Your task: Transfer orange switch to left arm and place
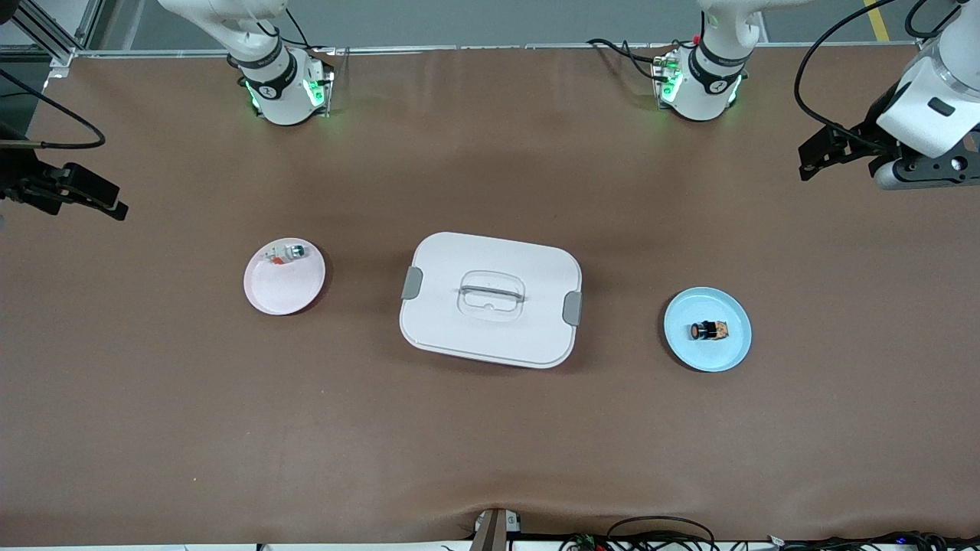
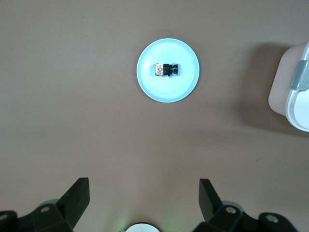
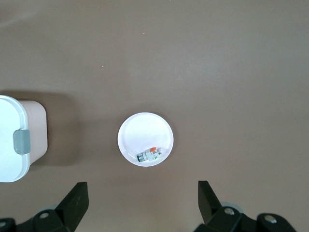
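Observation:
The orange switch [image 1: 708, 330], a tiny black part with a round orange end, lies on its side on a blue plate [image 1: 727, 356] toward the left arm's end of the table. It also shows in the left wrist view [image 2: 165, 69] on that plate [image 2: 166, 92]. The white box [image 1: 459, 268] with grey latches sits closed at the table's middle. My left gripper [image 1: 821, 155] hangs open and empty high over the table's left-arm end; its own view shows it [image 2: 143, 195] apart from the plate. My right gripper [image 1: 88, 195] hangs open and empty over the right arm's end and shows in its own view [image 3: 143, 198].
A pink plate [image 1: 279, 295] toward the right arm's end holds a white-grey part with a green end [image 1: 291, 252]; the right wrist view shows this plate [image 3: 145, 128] and part [image 3: 149, 155]. A box corner shows in the left wrist view [image 2: 297, 87] and the right wrist view [image 3: 19, 140].

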Controlling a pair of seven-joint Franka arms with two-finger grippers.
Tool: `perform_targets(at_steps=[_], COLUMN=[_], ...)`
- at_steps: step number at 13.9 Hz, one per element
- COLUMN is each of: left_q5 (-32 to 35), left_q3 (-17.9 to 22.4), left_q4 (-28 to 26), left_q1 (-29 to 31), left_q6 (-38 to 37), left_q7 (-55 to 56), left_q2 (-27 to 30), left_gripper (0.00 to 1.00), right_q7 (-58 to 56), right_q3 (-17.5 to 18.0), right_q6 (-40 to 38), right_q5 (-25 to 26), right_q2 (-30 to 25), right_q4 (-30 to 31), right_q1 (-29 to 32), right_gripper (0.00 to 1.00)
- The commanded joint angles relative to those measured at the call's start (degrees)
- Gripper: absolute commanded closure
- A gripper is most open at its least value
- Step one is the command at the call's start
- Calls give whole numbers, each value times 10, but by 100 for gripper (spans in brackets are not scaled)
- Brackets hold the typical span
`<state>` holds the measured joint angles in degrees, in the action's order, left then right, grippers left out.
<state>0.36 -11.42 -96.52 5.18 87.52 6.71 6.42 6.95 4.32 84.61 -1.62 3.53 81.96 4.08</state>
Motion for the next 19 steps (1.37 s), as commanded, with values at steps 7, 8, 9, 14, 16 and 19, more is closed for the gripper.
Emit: perform_targets(at_steps=[7, 8, 9, 14, 16, 19], left_q5=[-10, -9, -8, -4, -4, -3], left_q3=[4, 4, 4, 3, 4, 4], left_q4=[37, 42, 48, 55, 58, 59], left_q1=[5, 5, 4, 3, 2, 4], left_q6=[-5, -5, -5, -5, -5, -5], left_q7=[-20, -19, -13, -7, -7, -12], left_q2=[-19, -26, -29, -33, -33, -37], left_gripper=[0, 0, 0, 0, 0, 0], right_q7=[-6, -6, -6, -8, -8, -8], right_q3=[-5, -5, -5, -5, -5, -5], right_q6=[-4, -3, -3, 5, 5, 10], right_q5=[-7, -7, -7, -7, -7, -7], right_q2=[-13, -15, -15, -27, -26, -25], right_q4=[15, 16, 16, 36, 34, 34], right_q1=[7, 8, 8, 8, 7, 7], right_gripper=[0, 0, 0, 0, 0, 0])
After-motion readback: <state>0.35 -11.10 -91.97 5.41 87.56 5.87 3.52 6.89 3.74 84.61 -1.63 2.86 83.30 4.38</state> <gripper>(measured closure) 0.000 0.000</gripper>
